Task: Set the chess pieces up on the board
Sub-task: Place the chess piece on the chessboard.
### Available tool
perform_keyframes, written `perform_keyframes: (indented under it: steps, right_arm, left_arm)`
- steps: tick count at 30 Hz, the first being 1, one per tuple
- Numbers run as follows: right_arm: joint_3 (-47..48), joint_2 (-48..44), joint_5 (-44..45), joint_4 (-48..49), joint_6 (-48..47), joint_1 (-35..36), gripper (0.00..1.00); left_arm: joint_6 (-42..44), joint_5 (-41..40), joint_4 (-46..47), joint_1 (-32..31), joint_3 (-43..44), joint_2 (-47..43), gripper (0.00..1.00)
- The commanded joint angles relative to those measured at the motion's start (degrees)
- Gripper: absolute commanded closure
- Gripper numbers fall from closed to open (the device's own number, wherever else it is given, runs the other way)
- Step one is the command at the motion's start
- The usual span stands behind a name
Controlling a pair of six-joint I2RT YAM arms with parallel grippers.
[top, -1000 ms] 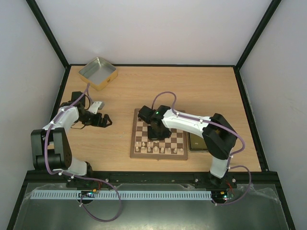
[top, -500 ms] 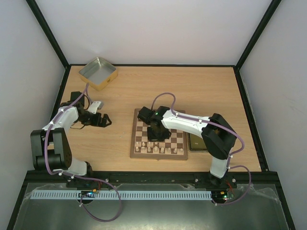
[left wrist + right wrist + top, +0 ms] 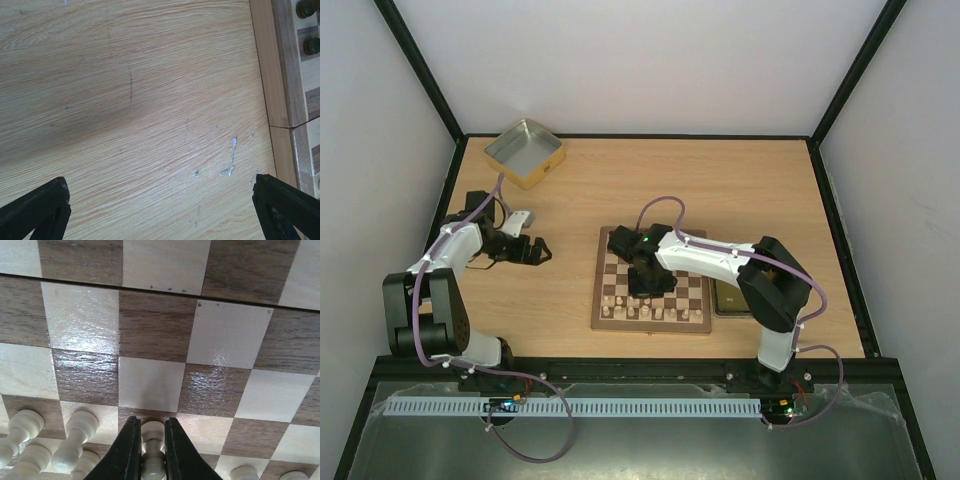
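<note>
The wooden table point(image 3: 740, 190) fills the middle of the top view, with pale walls around it. The board point(image 3: 692, 285) lies in the lower middle of this frame, just right of centre. A shallow metal tin point(image 3: 523, 148) stands in the upper left corner of the table, well apart from the board.

The right arm point(image 3: 720, 258) reaches from the lower right across the board, and the right gripper point(image 3: 642, 283) is over its middle squares. The left arm point(image 3: 455, 250) is bent at the left side, and the left gripper point(image 3: 542, 250) hangs over bare wood, left of the board.

In the right wrist view the jaws are almost closed and pinch a pale pawn point(image 3: 152, 432) at the bottom centre of the frame. I cannot tell if it touches the square under it. Other pale pieces point(image 3: 75, 432) stand just beside it, in the lower left.

In the left wrist view the fingers point(image 3: 35, 210) stand wide apart at the two lower corners, with nothing between them. The edge of the board runs down the right side, and two dark pieces point(image 3: 312, 46) show in the upper right corner.
</note>
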Motion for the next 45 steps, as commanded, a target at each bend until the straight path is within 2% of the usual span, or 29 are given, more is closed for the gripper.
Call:
perform_keyframes:
  steps: [1, 8, 12, 28, 41, 45]
  right_arm:
    - [0.3, 1.4, 0.1, -0.7, -0.9, 0.3, 0.91]
    - [0.7, 1.8, 0.2, -0.8, -1.1, 0.4, 0.79]
    - [1.9, 2.2, 1.2, -1.5, -1.3, 0.4, 0.77]
    - [3.4, 3.1, 2.5, -3.3, -2.8, -0.6, 0.77]
    - [1.9, 1.8, -0.3, -2.9, -2.9, -0.6, 0.78]
    - [1.6, 1.5, -1.5, -2.3, -2.8, -0.5, 0.81]
  left_arm:
    - [0.6, 1.3, -1.2, 0.6, 1.2, -1.3, 0.01]
    - [0.7, 1.5, -1.3, 0.8, 1.2, -1.4, 0.01]
    - [0.8, 1.6, -1.3, 0.8, 1.2, -1.2, 0.01]
    - [0.8, 1.5, -1.4, 0.9, 1.3, -0.9, 0.01]
    - [0.8, 1.5, -1.3, 0.9, 1.3, -0.9, 0.01]
    - [0.8, 1.5, -1.3, 0.9, 1.3, -0.9, 0.01]
